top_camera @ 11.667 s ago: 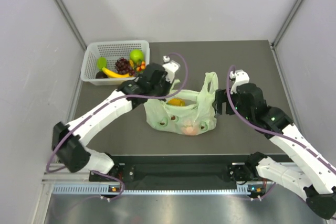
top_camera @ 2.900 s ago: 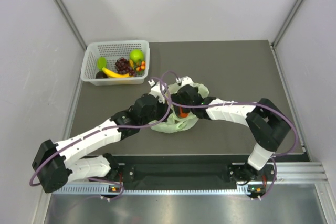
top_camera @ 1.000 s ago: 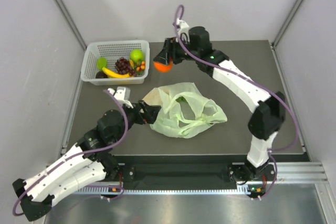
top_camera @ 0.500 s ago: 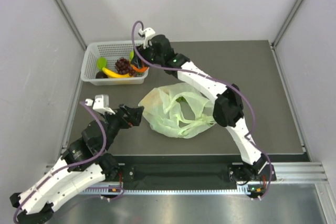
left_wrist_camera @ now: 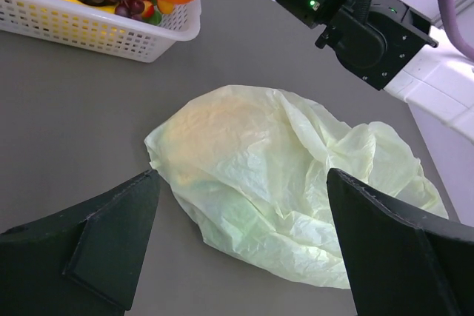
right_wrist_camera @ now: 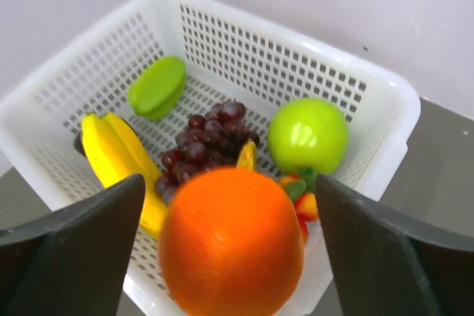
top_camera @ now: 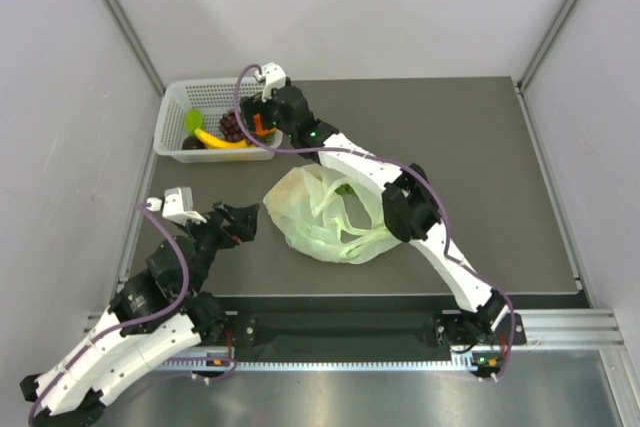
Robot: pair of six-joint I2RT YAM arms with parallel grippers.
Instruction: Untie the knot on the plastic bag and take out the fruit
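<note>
1. The right gripper has its fingers standing clear of the orange on both sides. It is letting go, where a second ago it carried the fruit clamped, up beside the basket.
2. The orange now sits just above the basket's right corner, over the grapes and the apple, and not yet among them.
3. The left gripper is spread wide and empty, and has drawn back, farther from the basket.
4. The plastic bag lies slumped in front of the basket, unmoved, its mouth slack. No knot shows, so I judge the untying done.
5. One fruit is nearly delivered. A warm tint in the bag wall facing the basket may be another piece, though I cannot tell.
</note>
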